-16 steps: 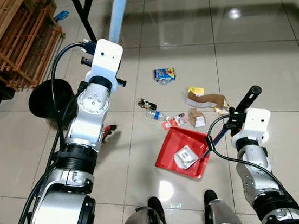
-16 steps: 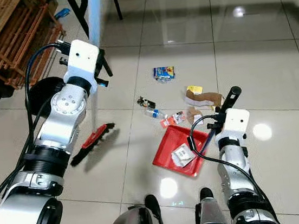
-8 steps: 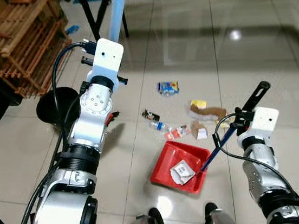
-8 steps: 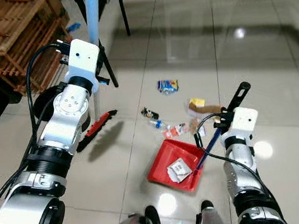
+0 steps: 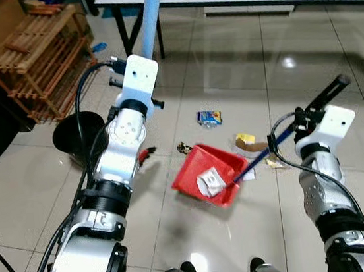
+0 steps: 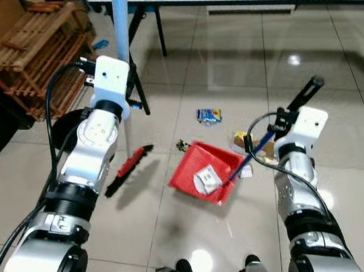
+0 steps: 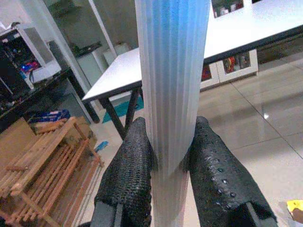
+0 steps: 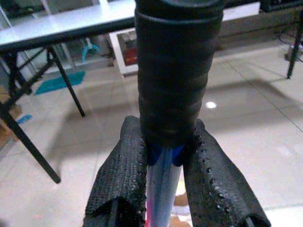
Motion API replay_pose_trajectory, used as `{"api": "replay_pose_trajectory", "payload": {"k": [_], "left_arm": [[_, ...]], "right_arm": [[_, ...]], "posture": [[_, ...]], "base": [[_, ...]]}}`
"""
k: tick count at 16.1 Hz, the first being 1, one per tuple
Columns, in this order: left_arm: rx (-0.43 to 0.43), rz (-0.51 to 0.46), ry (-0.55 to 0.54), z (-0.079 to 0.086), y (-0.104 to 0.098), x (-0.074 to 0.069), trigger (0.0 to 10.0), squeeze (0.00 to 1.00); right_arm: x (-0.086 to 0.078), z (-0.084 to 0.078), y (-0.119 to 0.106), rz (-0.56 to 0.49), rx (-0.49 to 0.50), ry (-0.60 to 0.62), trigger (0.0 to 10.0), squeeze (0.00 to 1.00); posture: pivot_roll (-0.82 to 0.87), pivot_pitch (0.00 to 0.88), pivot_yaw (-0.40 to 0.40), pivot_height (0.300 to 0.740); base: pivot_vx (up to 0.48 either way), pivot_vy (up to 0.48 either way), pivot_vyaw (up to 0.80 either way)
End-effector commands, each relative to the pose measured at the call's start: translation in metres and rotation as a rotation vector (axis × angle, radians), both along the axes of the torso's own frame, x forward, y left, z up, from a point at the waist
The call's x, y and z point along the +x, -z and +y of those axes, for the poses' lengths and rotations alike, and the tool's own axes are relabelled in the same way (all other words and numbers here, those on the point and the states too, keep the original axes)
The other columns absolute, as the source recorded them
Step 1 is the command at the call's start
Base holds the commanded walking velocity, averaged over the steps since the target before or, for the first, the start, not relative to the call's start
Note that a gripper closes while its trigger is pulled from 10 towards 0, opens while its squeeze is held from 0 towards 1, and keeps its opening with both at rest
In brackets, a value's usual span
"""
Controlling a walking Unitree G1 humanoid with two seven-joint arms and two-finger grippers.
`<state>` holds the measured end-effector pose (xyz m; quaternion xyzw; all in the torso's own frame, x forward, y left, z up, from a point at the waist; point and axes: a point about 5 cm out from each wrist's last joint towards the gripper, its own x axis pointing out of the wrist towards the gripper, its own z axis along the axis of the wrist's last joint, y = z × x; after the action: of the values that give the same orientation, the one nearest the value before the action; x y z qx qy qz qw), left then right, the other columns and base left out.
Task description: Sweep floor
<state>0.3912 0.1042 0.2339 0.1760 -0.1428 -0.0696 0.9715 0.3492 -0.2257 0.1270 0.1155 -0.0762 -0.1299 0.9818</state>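
Two tools: a broom [image 6: 122, 83] in the left claw [image 7: 173, 163] and a red dustpan [image 6: 200, 173] on a long handle in the right claw [image 8: 163, 161].
Left claw: clamped on the broom's pale blue ribbed pole, a finger on each side.
Right claw: clamped on the dustpan's blue handle [image 6: 254, 154], just under its black grip.
Broom: pole near upright, running from above the view down to the red-and-black brush head [image 6: 130, 170] at the tiled floor [image 6: 200, 233] on the robot's left; the head's long axis slants across the tiles, pointing past the dustpan's far side.
Dustpan: looks tilted and off the floor, a crumpled wrapper [image 6: 206, 179] inside; handle slants up toward the robot's right.
Litter on the floor: a blue packet [image 6: 209, 115], a yellow scrap [image 5: 245, 138] and brown bits beside it — beyond the pan.
Risk: the wrapper may slide out if the pan tips further — nothing holds it in.
Risk: the brush head sits well apart from the litter, so a short stroke would miss it.
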Motion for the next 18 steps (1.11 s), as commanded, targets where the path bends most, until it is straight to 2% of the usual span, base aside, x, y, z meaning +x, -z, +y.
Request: {"api": "replay_pose_trajectory", "payload": {"k": [1,10,16,18], "left_arm": [[-0.014,-0.037,-0.004,0.000,-0.004,-0.001,10.0,0.00],[-0.055,0.006,0.045,-0.013,0.011,-0.008,10.0,0.00],[-0.084,0.027,0.044,-0.014,0.015,-0.009,10.0,0.00],[-0.088,0.032,0.044,-0.015,0.015,-0.009,10.0,0.00]], "right_arm": [[0.001,-0.005,-0.011,-0.042,-0.003,0.006,10.0,0.00],[0.000,0.005,-0.001,-0.004,0.002,-0.027,10.0,0.00],[-0.001,0.005,0.004,0.028,-0.006,-0.032,10.0,0.00],[-0.002,0.004,0.005,0.030,0.001,-0.033,10.0,0.00]], "posture": [[-0.06,0.130,0.064,0.740],[-0.06,0.114,0.076,0.740],[-0.06,0.109,0.071,0.740],[-0.06,0.108,0.068,0.740]], "base": [[0.000,0.000,0.00],[0.000,0.000,0.00],[0.000,0.000,0.00],[0.000,0.315,0.00]]}}
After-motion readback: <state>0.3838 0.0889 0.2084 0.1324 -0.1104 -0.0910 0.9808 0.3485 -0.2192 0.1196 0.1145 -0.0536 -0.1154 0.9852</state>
